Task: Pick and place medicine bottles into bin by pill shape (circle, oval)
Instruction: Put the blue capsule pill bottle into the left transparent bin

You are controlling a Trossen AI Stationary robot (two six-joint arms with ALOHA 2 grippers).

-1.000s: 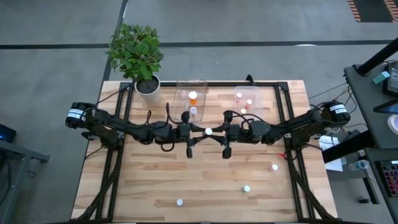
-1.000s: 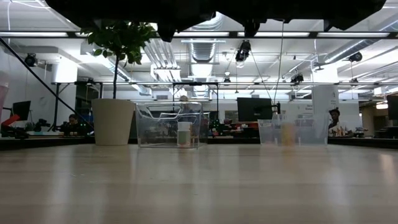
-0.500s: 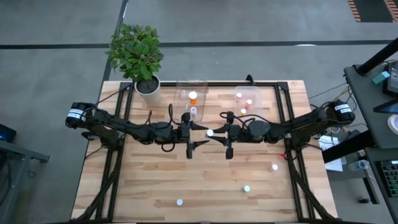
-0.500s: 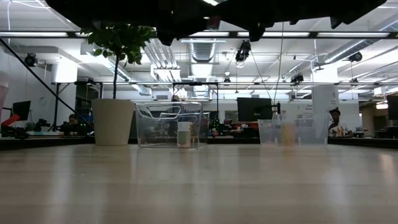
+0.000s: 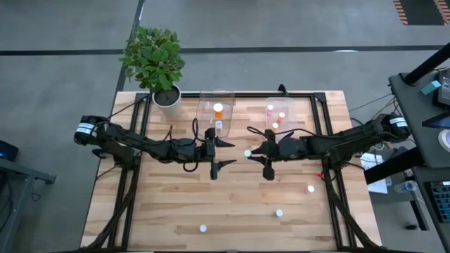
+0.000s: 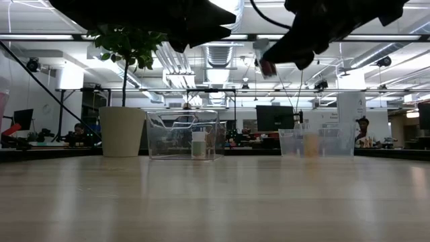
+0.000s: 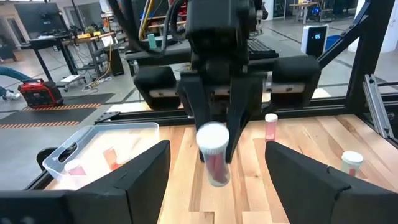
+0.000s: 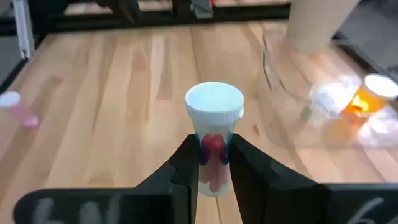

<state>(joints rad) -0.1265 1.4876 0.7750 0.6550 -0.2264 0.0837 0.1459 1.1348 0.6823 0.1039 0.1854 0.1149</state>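
My right gripper (image 5: 253, 152) is over the table's middle, shut on a small clear medicine bottle (image 8: 213, 134) with a white cap and red pills. The bottle also shows in the left wrist view (image 7: 213, 152) and high in the low view (image 6: 267, 59). My left gripper (image 5: 226, 152) faces it from the left, open and empty, a short gap away. A clear bin (image 5: 216, 112) at the far side holds an orange bottle with a white cap and a white-topped bottle. A second clear bin (image 5: 279, 116) to its right holds pinkish bottles. Three loose bottles (image 5: 310, 188) (image 5: 279, 212) (image 5: 202, 228) stand on the table's near part. My right gripper pinches the bottle's clear body (image 8: 211, 163) just below the white cap (image 8: 214, 102), between its two fingers (image 8: 184, 168). The fingers come roughly level from the table's right. The cap end sticks out past the fingertips toward my left gripper. The bottle is lifted well clear of the table.
A potted plant (image 5: 156, 60) stands at the far left corner beside the left bin. A black frame (image 5: 320, 133) runs along the table's sides and far edge. Bare wood lies between the arms and the loose bottles.
My left gripper's fingers have spread apart off the white-capped bottle and stayed in place. My right gripper has drawn toward the table's right edge with the bottle, turning at the wrist, so a gap has opened between the two grippers.
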